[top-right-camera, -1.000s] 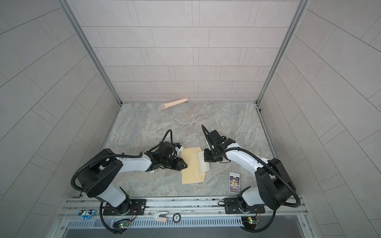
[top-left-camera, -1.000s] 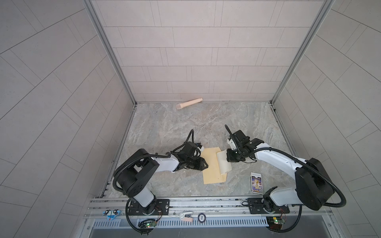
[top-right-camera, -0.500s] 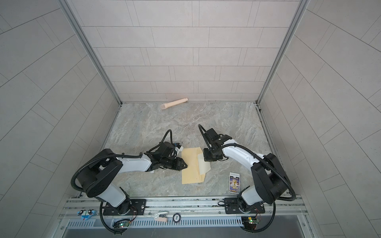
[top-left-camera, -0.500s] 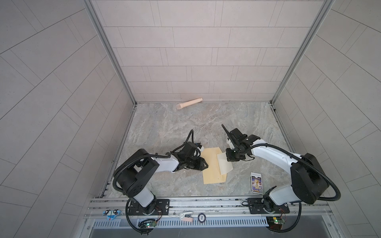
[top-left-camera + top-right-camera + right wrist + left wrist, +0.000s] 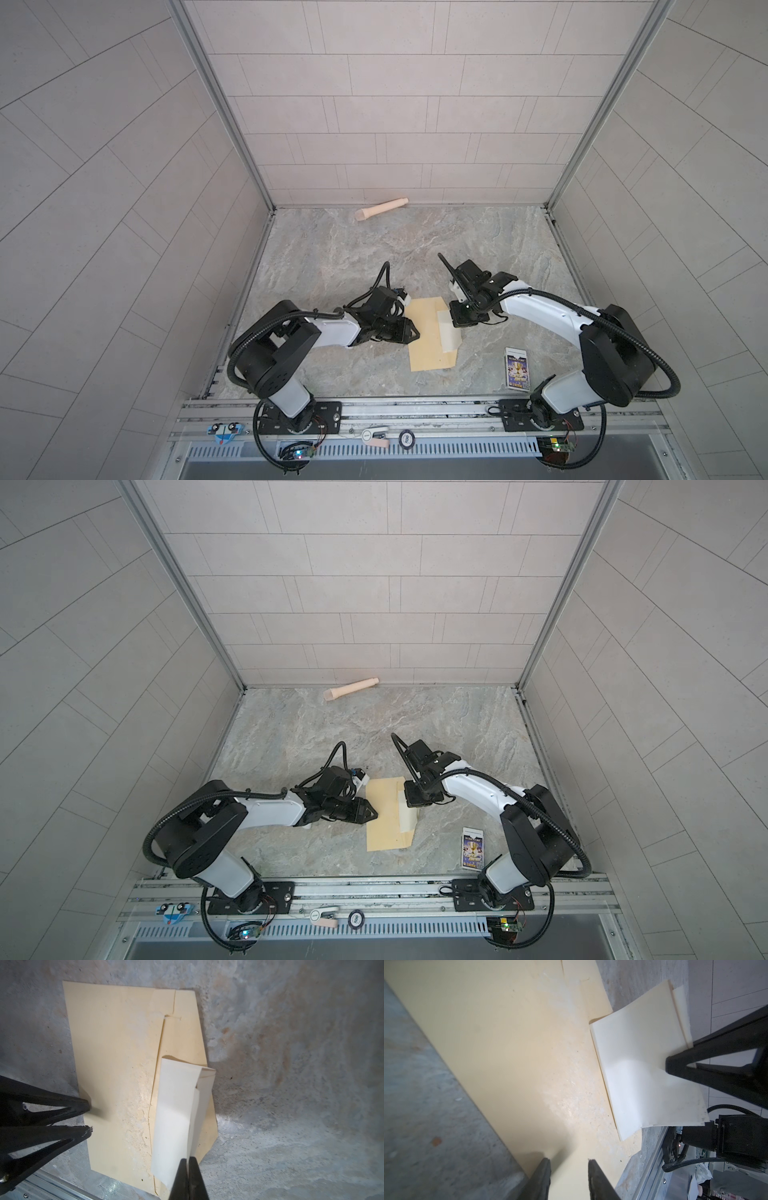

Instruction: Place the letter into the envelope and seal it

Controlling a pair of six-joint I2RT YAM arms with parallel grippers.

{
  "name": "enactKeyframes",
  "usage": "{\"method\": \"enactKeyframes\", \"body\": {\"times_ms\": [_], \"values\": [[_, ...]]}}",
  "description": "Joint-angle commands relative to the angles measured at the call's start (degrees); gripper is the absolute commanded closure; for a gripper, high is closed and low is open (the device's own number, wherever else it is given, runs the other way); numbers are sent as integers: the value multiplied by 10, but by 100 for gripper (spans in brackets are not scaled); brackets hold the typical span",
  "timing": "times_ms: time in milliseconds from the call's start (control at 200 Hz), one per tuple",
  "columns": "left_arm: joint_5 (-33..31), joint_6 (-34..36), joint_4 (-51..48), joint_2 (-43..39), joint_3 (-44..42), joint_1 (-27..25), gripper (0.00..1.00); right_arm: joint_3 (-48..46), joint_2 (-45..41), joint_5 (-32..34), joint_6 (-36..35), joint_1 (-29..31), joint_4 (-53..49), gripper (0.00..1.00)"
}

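Yellow-tan manila paper: the envelope (image 5: 424, 345), one item, flat on the grey marbled counter (image 5: 332, 257), near the front middle. Long axis runs 12 to 6 o'clock. The flap lies opened out flat toward 3 o'clock, and the pocket face shows scuffs.

Cream-white paper: the letter (image 5: 449, 338), one item, folded, resting on the envelope's 3 o'clock half over the flap. In the right wrist view its inner edge (image 5: 158, 1118) lies along the pocket mouth and on top of it. Its outer edge is raised off the counter and the sheet is curved. Whether any part has entered the pocket cannot be told.

Black, right tool (image 5: 188, 1159): jaws pressed together on the letter's outer edge, holding it up. It stands at 2 o'clock of the envelope in both top views.

Black, left tool (image 5: 89, 1118): jaws part-way apart with nothing clamped between them, tips set at the envelope's 9 o'clock long edge. One fingertip (image 5: 86, 1105) rests on the paper there.

Pale wood-coloured cylinder (image 5: 381, 208): one item, lying at 12 o'clock against the back wall, well apart from the envelope.

Printed card box (image 5: 517, 369): one item, flat at 4 o'clock of the envelope, near the right arm's base.
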Motion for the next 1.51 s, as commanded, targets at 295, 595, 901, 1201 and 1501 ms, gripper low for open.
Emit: {"method": "enactKeyframes", "body": {"times_ms": [295,595,901,1201,1501], "values": [[-15,1,-63,27,-27,-3,62,-13,3,-33,-37,21,38,100],[-15,2,-60,19,-32,1,62,-43,-110,-86,-66,-29,63,100],[-5,8,-57,5,-27,8,57,-90,-143,-175,-57,-78,113,100],[61,-29,14,-97,-4,56,36,-164,-224,-307,27,-132,288,100],[154,-299,511,5,-23,77,25,-176,-279,-324,122,-138,437,100]]}}
